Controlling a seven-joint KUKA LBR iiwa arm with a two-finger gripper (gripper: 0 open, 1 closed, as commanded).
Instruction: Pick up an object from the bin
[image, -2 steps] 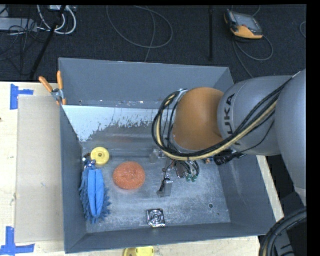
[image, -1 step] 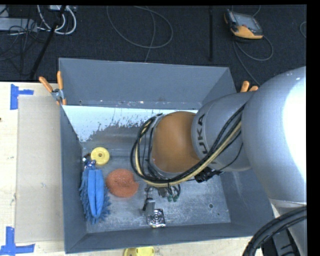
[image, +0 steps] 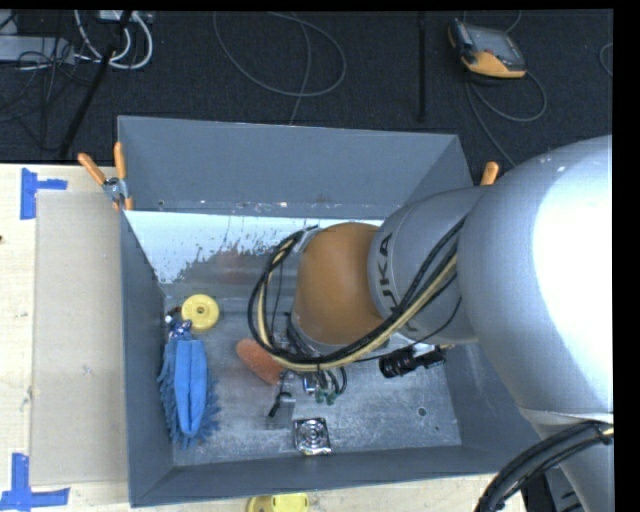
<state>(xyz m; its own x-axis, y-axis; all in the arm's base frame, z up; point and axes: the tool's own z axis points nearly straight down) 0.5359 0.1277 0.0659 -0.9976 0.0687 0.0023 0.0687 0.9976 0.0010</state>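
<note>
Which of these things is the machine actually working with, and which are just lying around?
In the job: gripper, bin, orange piece nearest the gripper, yellow disc, blue duster, small metal piece.
Lying about: cables and an orange-grey gadget on the floor beyond the bin.

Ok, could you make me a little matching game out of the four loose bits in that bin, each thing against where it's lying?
Things:
1. yellow disc
2. blue fuzzy brush
3. orange-red piece
4. small silver metal part

Places:
A. by the near wall, at the bottom of the view
B. mid-floor, its right end hidden by the arm
C. stretched along the left wall
D. on the left, farther back than the other three

Pairs: 1-D, 2-C, 3-B, 4-A.
</note>
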